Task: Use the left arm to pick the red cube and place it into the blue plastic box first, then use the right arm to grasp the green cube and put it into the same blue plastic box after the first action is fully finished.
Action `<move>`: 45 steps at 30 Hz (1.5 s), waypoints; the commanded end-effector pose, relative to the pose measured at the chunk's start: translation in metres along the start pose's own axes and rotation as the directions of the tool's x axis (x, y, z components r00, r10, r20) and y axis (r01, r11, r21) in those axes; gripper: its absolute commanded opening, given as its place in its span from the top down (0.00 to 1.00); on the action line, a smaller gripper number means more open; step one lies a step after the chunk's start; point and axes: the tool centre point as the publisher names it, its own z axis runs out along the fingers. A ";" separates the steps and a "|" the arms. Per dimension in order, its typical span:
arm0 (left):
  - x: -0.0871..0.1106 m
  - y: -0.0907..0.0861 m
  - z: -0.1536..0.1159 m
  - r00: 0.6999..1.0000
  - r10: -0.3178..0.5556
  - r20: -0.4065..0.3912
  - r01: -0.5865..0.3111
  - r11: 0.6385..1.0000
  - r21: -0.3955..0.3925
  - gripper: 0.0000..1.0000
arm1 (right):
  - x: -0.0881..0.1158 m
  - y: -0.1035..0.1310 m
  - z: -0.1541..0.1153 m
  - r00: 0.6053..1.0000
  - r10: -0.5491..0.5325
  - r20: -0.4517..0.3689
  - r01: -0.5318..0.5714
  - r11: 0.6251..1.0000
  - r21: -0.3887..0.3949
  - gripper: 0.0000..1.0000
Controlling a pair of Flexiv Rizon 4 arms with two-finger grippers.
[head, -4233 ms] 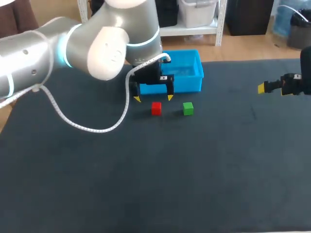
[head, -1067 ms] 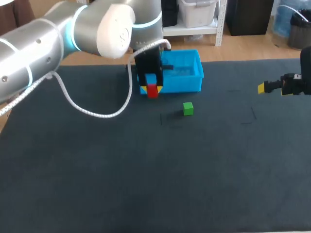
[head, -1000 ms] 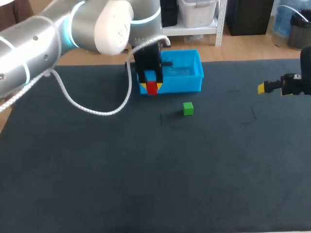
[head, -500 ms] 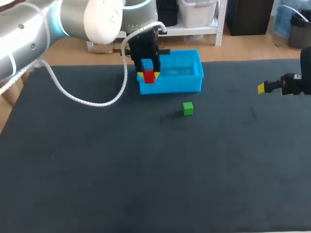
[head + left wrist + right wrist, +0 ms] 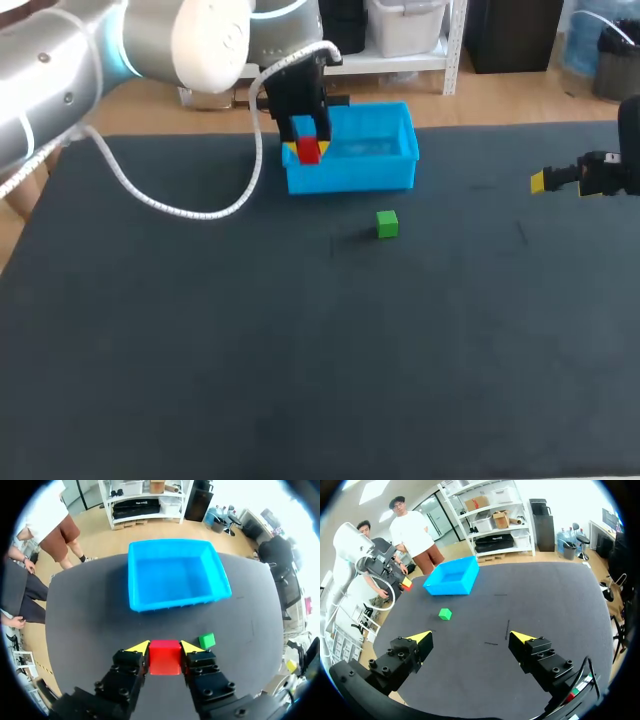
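My left hand (image 5: 165, 647) gripped the red cube (image 5: 308, 150) between its yellow tips, aloft at the left end of the blue plastic box (image 5: 370, 175), upper middle of the frame. The green cube (image 5: 387, 224) sat on the dark desk (image 5: 300, 380) just below the box. My right hand (image 5: 470, 637) hung at the far right, fingers spread wide and holding nothing.

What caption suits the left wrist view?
Left gripper shut on the red cube, blue box ahead, green cube beside the gripper.
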 end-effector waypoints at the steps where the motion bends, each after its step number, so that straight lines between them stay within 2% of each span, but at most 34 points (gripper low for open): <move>1: -0.020 -0.005 0.009 1.000 0.001 -0.009 -0.001 1.000 -0.011 1.00 | 0.000 0.000 0.000 1.000 -0.001 -0.001 0.001 1.000 -0.001 0.00; 10: -0.050 -0.007 0.023 1.000 -0.023 0.017 0.023 1.000 -0.003 1.00 | 0.000 0.000 0.000 1.000 -0.001 -0.001 0.001 1.000 -0.001 0.00; 17: -0.065 -0.002 0.034 0.998 -0.048 0.039 0.049 0.999 -0.015 1.00 | 0.000 0.000 0.000 1.000 -0.001 -0.001 0.001 1.000 -0.001 0.00; 19: -0.068 0.000 0.035 0.997 -0.059 0.046 0.059 0.998 0.004 1.00 | 0.000 0.000 0.000 1.000 -0.001 -0.001 0.001 1.000 -0.001 0.00; 26: -0.073 0.005 0.042 0.996 -0.067 0.064 0.067 0.998 0.001 1.00 | 0.000 0.000 0.000 1.000 -0.001 -0.001 0.001 1.000 -0.001 0.00; 35: -0.076 0.010 0.049 0.988 -0.060 0.139 0.060 0.998 0.001 1.00 | 0.000 0.000 0.000 1.000 -0.001 -0.001 0.001 1.000 -0.001 0.00; 45: -0.078 0.014 0.064 0.986 -0.075 0.146 0.079 0.997 -0.020 1.00 | 0.000 0.000 0.000 1.000 -0.001 -0.001 0.001 1.000 -0.001 0.00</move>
